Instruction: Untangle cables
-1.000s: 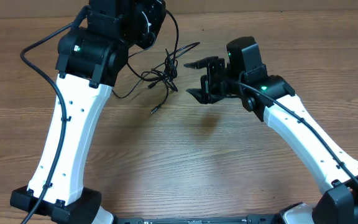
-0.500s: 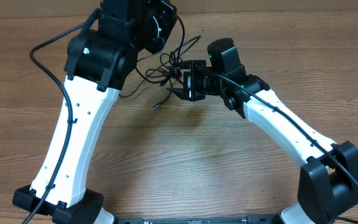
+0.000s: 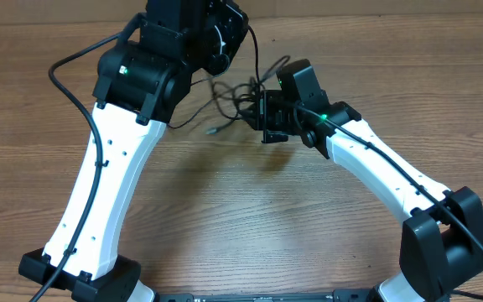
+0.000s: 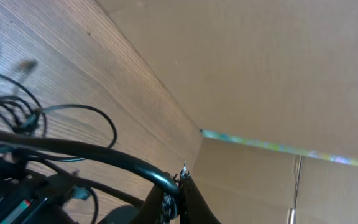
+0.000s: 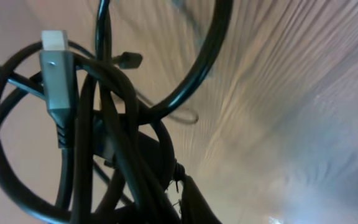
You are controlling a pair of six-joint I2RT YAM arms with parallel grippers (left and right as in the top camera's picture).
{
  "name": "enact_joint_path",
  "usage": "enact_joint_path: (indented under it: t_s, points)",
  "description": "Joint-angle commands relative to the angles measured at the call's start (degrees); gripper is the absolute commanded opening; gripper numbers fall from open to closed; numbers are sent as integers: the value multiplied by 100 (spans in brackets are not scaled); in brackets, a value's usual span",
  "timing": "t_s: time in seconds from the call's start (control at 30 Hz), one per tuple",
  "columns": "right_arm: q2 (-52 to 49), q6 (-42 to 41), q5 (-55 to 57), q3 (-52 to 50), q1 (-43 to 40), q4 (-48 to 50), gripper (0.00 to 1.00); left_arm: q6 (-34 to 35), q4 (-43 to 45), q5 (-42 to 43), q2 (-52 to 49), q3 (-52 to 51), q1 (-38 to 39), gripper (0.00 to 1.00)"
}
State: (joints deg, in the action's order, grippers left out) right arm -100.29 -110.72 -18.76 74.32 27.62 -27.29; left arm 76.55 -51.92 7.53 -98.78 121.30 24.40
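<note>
The cables (image 5: 58, 87) are knotted together at the table's (image 3: 250, 218) far side, between both arms. The left jaws pinch one strand, the right jaws are pressed onto the bundle, probably to pull them apart.

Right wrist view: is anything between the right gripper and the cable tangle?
Nothing visible stands between them. The right gripper is shut on the cables, with their loops and a silver USB plug bunched right against its fingertips.
</note>
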Motion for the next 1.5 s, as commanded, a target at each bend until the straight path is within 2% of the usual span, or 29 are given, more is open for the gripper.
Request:
enact_joint_path:
  t_s: [0.0,0.07,0.17,0.27,0.33,0.43,0.63,0.73,0.8,0.87,0.93,0.97,1.0,1.07,1.17,1.47]
  points:
    - [-153,474,1261,-11,-181,-592,6,-553,313,92,422,116,-33,4]
    - [-153,476,1615,-11,-343,-1209,10,-887,428,90,566,118,-129,4]
    - [-153,476,2083,-11,-636,-2087,20,-1043,448,90,774,120,-350,4]
    - [-153,660,2334,-11,-933,-2653,24,-1169,446,90,907,120,-568,4]
    - [-153,1069,2343,-11,-1106,-2743,28,-1189,446,90,964,120,-710,4]
    - [-153,1818,2387,-11,-1333,-2750,44,-1189,470,107,997,122,-901,4]
    - [-151,2975,1969,-9,-1532,-2723,45,-1423,247,103,964,118,-955,4]
    - [-116,3512,1843,9,-1558,-2712,53,-1488,-24,87,828,116,-920,5]
    - [-35,3910,1679,42,-1617,-2736,61,-1488,-216,92,675,105,-918,8]
    - [96,4253,1493,90,-1707,-2774,77,-1486,-417,133,472,101,-855,16]
    - [306,4472,1307,131,-1847,-2846,85,-1488,-479,212,190,101,-739,50]
    - [424,4533,1268,142,-1926,-2903,88,-1488,-483,260,39,101,-678,61]
    - [573,4594,1266,146,-2020,-2999,88,-1486,-481,310,-164,101,-597,67]
    - [844,4728,1266,146,-2197,-3171,88,-1484,-479,321,-476,101,-472,68]
    - [1235,4996,1268,146,-2439,-3410,88,-1405,-431,551,-994,101,-282,58]
    - [1799,5617,1399,146,-2879,-3875,90,-369,-122,1897,-2531,101,186,59]
